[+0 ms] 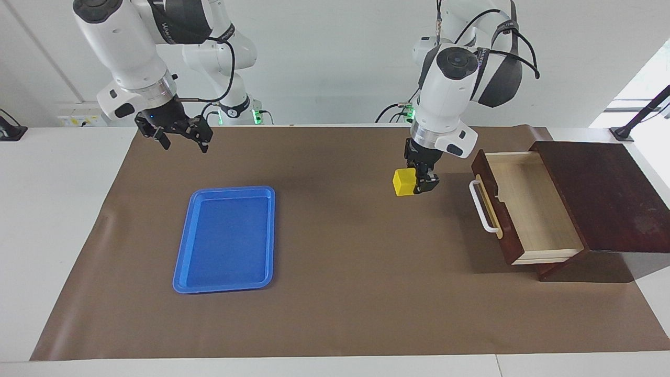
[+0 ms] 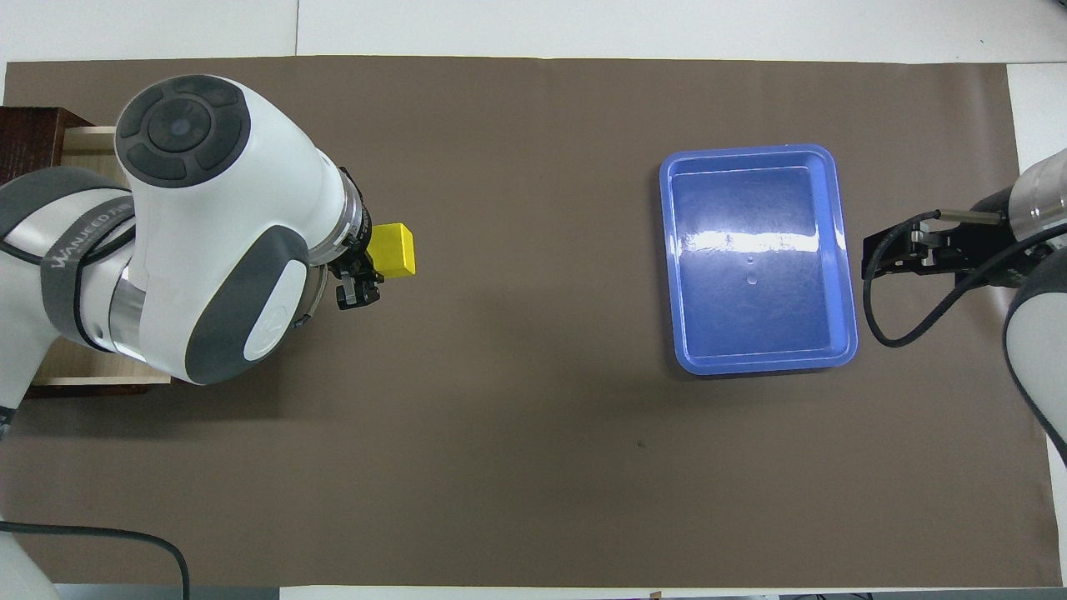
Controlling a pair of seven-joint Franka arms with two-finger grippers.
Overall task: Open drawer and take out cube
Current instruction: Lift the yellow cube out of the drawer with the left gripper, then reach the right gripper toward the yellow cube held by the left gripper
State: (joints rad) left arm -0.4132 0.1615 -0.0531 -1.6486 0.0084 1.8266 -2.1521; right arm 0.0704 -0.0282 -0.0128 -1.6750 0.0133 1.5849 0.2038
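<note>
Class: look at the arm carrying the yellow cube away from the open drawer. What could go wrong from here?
1. The left gripper holds the cube in the air over the mat; a weak grip might drop it.
2. The drawer stands pulled out, so the left arm might bump it.
3. The right gripper, open, waits beside the blue tray.

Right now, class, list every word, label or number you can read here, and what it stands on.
"WANJEED": grey band of the left arm, overhead view; further letters hidden.
Lettering on the dark band of the right arm, facing view: too small to read.
No other text shows.
</note>
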